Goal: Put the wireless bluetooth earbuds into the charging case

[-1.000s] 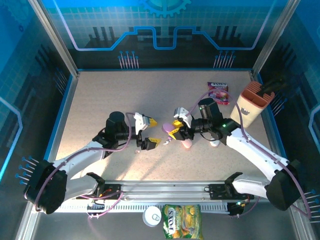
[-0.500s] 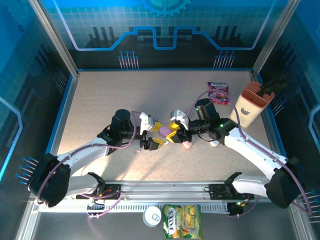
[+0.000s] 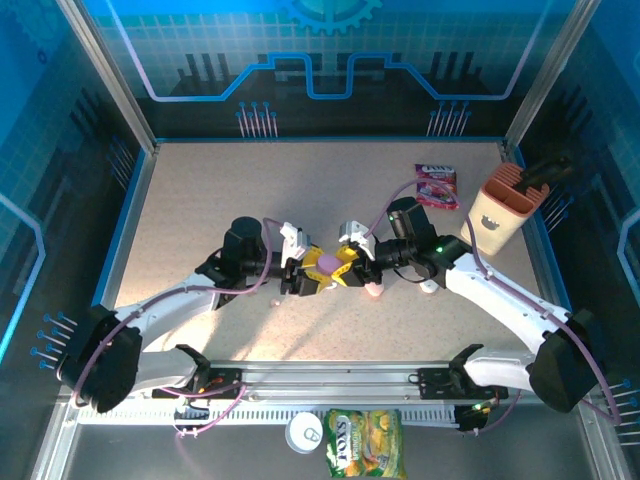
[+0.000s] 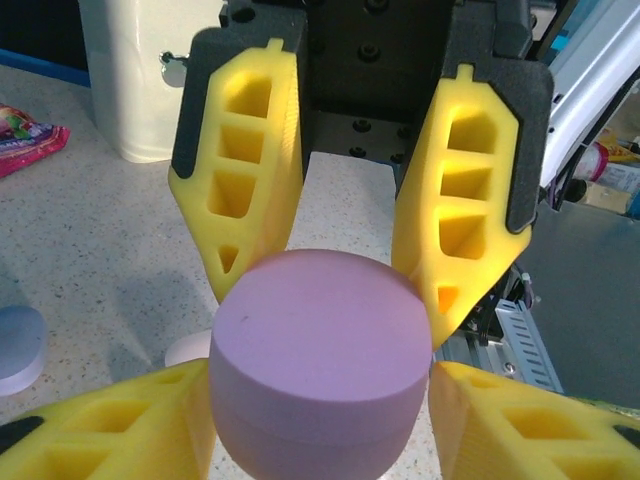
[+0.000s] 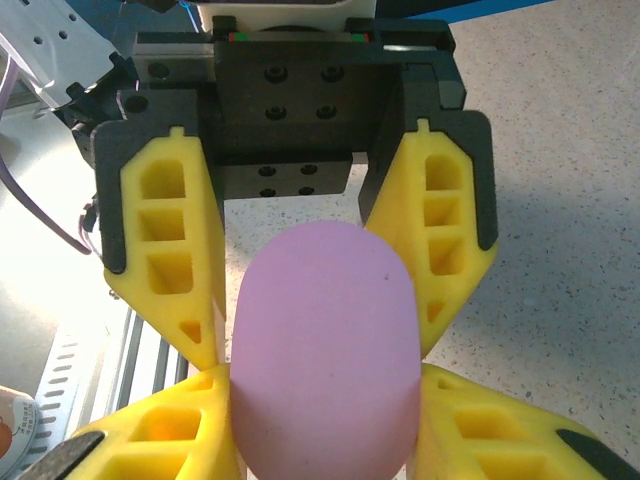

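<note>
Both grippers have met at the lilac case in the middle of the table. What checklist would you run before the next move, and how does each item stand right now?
1. Right gripper grips the lilac case: ok, its fingers press on both sides.
2. Left gripper has a firm grip on the case: cannot tell. Its fingers sit along both sides, but how tight the hold is is unclear.
3. Case lid open for loading: not ok. The left wrist view shows the lid down, with just a seam.
4. Earbud ready in a gripper: not ok, both grippers are at the case.
5. Pink item on the table near the right gripper is an earbud: cannot tell, too small.
</note>
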Tool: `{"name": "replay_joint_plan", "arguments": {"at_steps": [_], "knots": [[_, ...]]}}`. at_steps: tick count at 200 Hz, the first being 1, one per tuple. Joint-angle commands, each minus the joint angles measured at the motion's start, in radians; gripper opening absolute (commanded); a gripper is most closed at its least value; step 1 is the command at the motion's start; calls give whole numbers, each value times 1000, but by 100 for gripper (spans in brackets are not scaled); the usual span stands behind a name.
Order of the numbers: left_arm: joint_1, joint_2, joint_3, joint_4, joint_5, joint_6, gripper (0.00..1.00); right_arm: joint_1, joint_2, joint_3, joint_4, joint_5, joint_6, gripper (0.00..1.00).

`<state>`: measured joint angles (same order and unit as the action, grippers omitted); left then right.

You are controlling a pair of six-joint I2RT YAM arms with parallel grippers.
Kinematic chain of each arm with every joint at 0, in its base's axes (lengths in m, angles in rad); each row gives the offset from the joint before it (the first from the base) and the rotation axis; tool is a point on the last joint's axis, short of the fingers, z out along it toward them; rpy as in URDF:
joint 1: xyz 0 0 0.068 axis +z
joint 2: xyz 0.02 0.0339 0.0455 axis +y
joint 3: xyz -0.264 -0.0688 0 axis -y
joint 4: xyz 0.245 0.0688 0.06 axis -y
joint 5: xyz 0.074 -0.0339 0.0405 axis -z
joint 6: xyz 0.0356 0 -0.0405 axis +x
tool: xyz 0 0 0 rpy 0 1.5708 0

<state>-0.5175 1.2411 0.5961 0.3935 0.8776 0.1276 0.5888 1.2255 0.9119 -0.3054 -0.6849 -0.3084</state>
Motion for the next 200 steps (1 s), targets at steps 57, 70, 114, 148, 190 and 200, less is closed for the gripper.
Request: {"name": "replay_joint_plan", "arguments": {"at_steps": [57, 70, 114, 148, 190, 200], "knots": [[-10, 6, 25, 19, 54, 24, 37, 6, -10, 1, 19, -4, -12, 39], [-9, 4, 22, 13, 56, 43, 37, 4, -17, -3, 26, 4, -7, 46], [-9, 0, -2, 30, 47, 91, 37, -29, -46, -27, 124, 4, 92, 62], [-9, 2, -7, 30, 46, 102, 37, -44, -53, -53, 149, 32, 124, 66], [-9, -4, -15, 33, 43, 111, 37, -76, -72, -67, 201, 87, 186, 66], [-9, -2, -16, 37, 41, 114, 37, -82, -73, -65, 209, 93, 201, 66]]}}
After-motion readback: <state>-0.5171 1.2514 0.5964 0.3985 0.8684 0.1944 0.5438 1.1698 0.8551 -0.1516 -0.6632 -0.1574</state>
